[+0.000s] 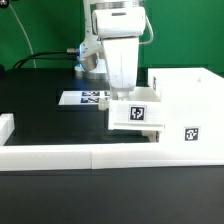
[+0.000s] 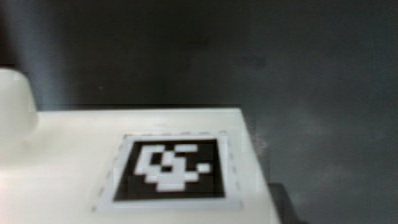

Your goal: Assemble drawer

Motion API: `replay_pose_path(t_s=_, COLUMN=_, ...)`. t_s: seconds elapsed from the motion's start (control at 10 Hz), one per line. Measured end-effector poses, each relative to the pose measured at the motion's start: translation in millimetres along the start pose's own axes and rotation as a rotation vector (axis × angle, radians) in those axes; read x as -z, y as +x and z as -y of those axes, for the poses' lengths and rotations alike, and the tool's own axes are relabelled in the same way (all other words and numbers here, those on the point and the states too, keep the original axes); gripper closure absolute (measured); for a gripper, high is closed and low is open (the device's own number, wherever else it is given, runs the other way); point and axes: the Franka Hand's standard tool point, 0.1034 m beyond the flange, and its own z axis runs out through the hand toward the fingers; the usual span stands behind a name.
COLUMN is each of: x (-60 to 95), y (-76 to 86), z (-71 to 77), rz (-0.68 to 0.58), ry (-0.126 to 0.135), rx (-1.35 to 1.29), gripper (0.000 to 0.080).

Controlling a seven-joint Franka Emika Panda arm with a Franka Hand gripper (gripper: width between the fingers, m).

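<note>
A small white open-top tray (image 1: 135, 115) with a black-and-white tag on its front hangs slightly tilted just above the black table, right under my gripper (image 1: 128, 98). The fingers reach down into the tray and are hidden by its wall; the gripper looks shut on it. The tray sits against the left side of the large white box housing (image 1: 190, 100), which carries a tag on its front. In the wrist view the tray's tagged face (image 2: 173, 170) fills the lower part, very close. A second tray shows partly below the held one.
The marker board (image 1: 86, 98) lies flat behind the tray, at the exterior view's left. A long low white border wall (image 1: 90, 156) runs along the front, with a short piece at the left edge (image 1: 5, 127). A white rounded shape (image 2: 15, 105) borders the wrist view.
</note>
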Motion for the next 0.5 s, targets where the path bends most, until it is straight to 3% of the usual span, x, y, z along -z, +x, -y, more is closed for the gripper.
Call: replay_pose_path(t_s=0.5, x=-0.7, y=-1.5, z=2.6, rz=0.000, ry=-0.001, rx=0.003, gripper=0.0757)
